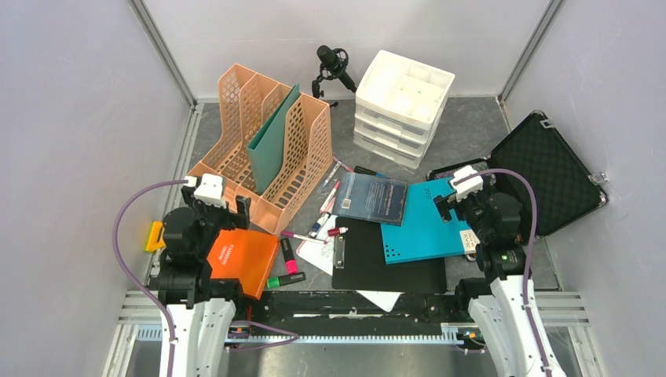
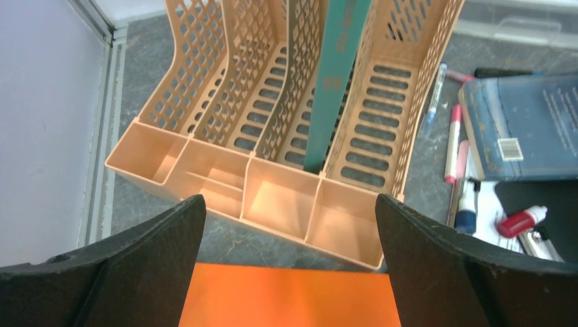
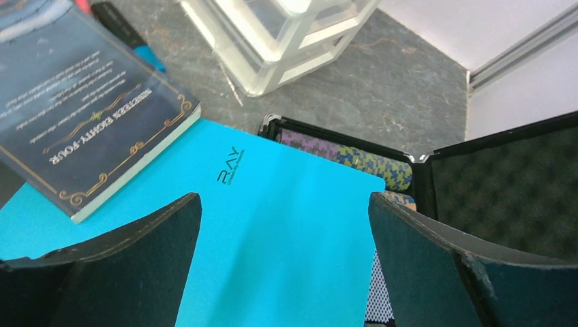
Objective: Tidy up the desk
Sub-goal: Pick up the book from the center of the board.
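The desk spreads out from the arm bases at 6 o'clock to the back wall at 12. Nearest, at about 7 o'clock, the left gripper hangs with its jaws spread wide and nothing between them, over an orange notebook. Pink and green highlighters lie just beside the notebook. At 6 o'clock lies a black clipboard. At 4 o'clock the right gripper is likewise wide open and empty, above a cyan notebook. The notebook's far corner overlaps the edge of an open black foam-lined case at 3 o'clock. Toward the centre a dark book rests partly on the cyan notebook, with loose pens scattered to its left. At 10 o'clock stands a peach file rack holding one green folder upright. At 1 o'clock sits a white drawer unit, and a small black microphone stands at 12.
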`<state>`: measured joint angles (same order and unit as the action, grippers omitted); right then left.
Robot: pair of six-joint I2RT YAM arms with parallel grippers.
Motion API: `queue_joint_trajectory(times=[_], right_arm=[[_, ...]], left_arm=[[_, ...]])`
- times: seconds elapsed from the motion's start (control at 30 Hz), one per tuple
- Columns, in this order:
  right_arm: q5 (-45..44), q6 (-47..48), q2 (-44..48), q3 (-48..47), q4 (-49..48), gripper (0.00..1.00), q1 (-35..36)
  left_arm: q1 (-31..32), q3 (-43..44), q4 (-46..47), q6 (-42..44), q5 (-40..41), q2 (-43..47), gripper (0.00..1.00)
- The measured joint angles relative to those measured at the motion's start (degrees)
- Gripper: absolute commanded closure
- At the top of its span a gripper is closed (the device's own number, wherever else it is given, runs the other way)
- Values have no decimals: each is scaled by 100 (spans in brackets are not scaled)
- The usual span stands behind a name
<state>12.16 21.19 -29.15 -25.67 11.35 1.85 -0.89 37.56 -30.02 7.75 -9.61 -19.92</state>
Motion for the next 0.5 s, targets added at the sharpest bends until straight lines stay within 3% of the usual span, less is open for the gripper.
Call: queue_joint_trajectory(times=[0.33, 0.5], right_arm=[[538, 802, -756, -339, 426, 2, 190], [293, 1191, -1071, -352, 433, 2, 1250]], left_arm=[[0, 251, -968, 944, -461, -313, 0], [0, 282, -1226, 1292, -789, -476, 0]])
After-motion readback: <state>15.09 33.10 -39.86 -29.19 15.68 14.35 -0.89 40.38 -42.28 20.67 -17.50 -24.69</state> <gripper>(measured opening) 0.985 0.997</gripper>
